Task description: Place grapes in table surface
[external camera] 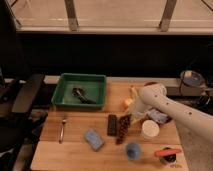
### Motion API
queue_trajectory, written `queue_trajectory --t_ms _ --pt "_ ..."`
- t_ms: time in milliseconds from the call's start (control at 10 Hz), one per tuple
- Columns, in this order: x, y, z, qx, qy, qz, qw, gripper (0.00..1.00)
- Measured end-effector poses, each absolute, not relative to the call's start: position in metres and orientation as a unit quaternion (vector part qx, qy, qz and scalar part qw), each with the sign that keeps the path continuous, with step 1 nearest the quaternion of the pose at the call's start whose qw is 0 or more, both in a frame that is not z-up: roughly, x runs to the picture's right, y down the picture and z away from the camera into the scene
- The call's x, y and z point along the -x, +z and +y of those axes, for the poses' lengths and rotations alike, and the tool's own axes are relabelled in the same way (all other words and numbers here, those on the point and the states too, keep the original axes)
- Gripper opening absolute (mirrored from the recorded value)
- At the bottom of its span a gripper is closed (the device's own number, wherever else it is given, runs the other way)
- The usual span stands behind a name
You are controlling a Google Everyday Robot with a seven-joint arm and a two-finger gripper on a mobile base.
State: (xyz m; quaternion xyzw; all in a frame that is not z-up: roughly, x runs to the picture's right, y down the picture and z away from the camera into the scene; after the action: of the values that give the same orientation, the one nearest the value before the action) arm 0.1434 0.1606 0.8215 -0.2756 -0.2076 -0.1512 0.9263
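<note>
**A:** Where are the grapes right now?

**B:** The grapes [123,131] are held up off the tabletop [75,152] at their far end, a long dark reddish bunch pointing toward the front edge. A black bar [112,125] runs alongside them on the tray side, so close I can't tell whether the two touch

**A:** And the gripper?

**B:** The gripper [131,119] is at the far end of the bunch, at the tip of the white arm that reaches in from the right. The jaws are together. Whether they pinch the stem or a few berries, I can't tell from here

**A:** How would you expect the bunch to handle?

**B:** Light, I'd judge, but floppy. It should hang and swing from whichever end is held. The berries look round and smooth, so they would likely slip or pop off under a hard squeeze. The stem end is the best place to hold it, or failing that a gentle grip across the thick middle

**A:** What's close by?

**B:** A white cup [150,129] stands just beside the bunch on the arm's side. A blue cup [132,150] is near its front tip and a blue sponge [93,139] lies past the bar. The green tray [60,97] sits well apart at the back. A swinging bunch could clip either cup, so I'd move it slowly
</note>
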Motion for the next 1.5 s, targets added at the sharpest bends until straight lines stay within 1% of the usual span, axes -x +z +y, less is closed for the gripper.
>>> queue_trajectory --t_ms 300,600,900,1000,1200,1400,1500 --pt "-0.137 0.820 0.101 0.261 -0.147 -0.197 0.934 0.00" --pt "-0.141 0.800 0.038 0.237 -0.149 -0.173 0.944 0.00" --pt "-0.143 0.781 -0.004 0.217 -0.154 -0.149 0.952 0.00" --pt "-0.145 0.774 -0.011 0.213 -0.155 -0.137 0.955 0.00" --pt "-0.151 0.769 -0.005 0.222 -0.150 -0.125 0.955 0.00" --pt "-0.163 0.771 0.020 0.238 -0.132 -0.120 0.955 0.00" --pt "-0.169 0.773 0.039 0.250 -0.121 -0.119 0.953 0.00"
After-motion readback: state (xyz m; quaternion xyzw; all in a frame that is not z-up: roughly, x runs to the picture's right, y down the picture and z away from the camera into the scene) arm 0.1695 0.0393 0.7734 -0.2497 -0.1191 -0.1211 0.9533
